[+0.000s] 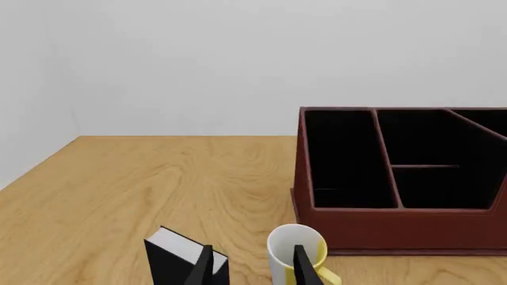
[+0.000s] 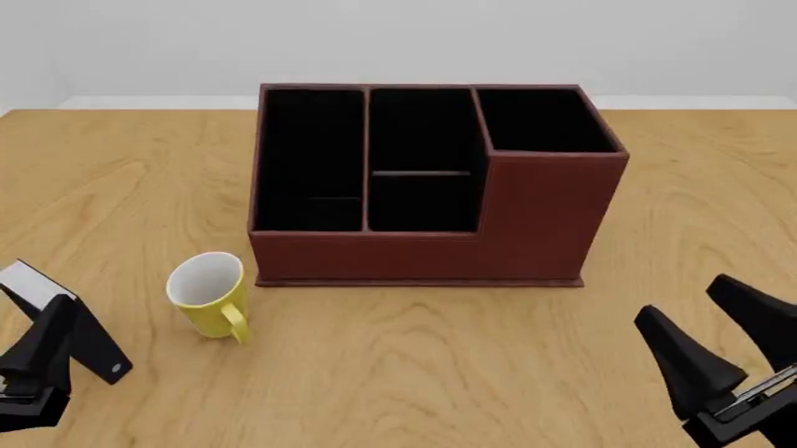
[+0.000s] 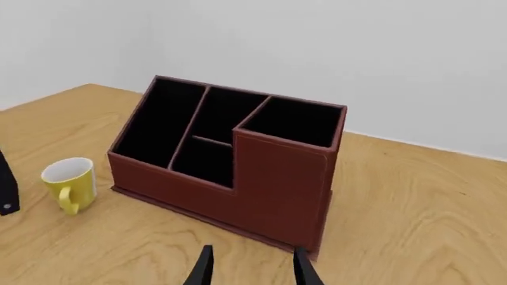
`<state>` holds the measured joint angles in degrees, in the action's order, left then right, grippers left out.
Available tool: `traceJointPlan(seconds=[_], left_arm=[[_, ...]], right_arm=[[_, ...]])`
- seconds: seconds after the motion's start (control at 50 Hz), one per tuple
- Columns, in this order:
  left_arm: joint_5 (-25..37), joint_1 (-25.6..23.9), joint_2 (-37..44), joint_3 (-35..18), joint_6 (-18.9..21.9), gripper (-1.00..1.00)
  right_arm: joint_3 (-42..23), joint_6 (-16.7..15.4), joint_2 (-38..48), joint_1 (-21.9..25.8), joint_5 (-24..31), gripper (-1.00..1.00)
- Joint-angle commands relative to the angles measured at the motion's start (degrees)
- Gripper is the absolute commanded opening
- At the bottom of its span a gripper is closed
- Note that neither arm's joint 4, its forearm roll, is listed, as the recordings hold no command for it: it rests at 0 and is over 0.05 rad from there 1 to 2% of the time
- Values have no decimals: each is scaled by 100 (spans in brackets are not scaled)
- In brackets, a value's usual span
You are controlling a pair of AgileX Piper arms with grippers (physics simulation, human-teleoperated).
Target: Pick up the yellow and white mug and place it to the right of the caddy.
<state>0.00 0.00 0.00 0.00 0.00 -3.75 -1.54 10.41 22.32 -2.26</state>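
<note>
Mug: the small round mug, yellow outside and white inside, stands upright on the light wooden table. Its yellow loop handle points to the near edge of the table.
Where the mug is: near the front left corner of the box, just beside it but not touching. No gripper touches it.
Box: the big reddish-brown leather-look caddy sits in the middle of the table. It has black-lined compartments, and its right corner part is taller than the rest.
Left gripper: the black left gripper is low, to the left of the mug. Its fingers are spread apart and hold nothing.
Right gripper: the black right gripper is near the front right of the table, well apart from the box. Its fingers are spread apart and hold nothing.
</note>
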Motion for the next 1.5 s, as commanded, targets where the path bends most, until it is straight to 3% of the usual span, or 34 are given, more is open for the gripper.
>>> traceJointPlan(seconds=[0.02,0.14,0.26,0.6,0.96,1.5], left_arm=[[0,0,0,0,0,100],[0,0,0,0,0,100],[0,0,0,0,0,100],[0,0,0,0,0,100],[0,0,0,0,0,100],[0,0,0,0,0,100]], right_arm=[[-36,-31,579,734,-528,100],[-108,-37,927,981,-829,100],[-223,164,1444,1254,-1172,100],[-300,-56,3115,1945,-2629,100],[-642,-15,4922,2374,-3997,100],[-1378,-149,7073,2988,-5220,100]])
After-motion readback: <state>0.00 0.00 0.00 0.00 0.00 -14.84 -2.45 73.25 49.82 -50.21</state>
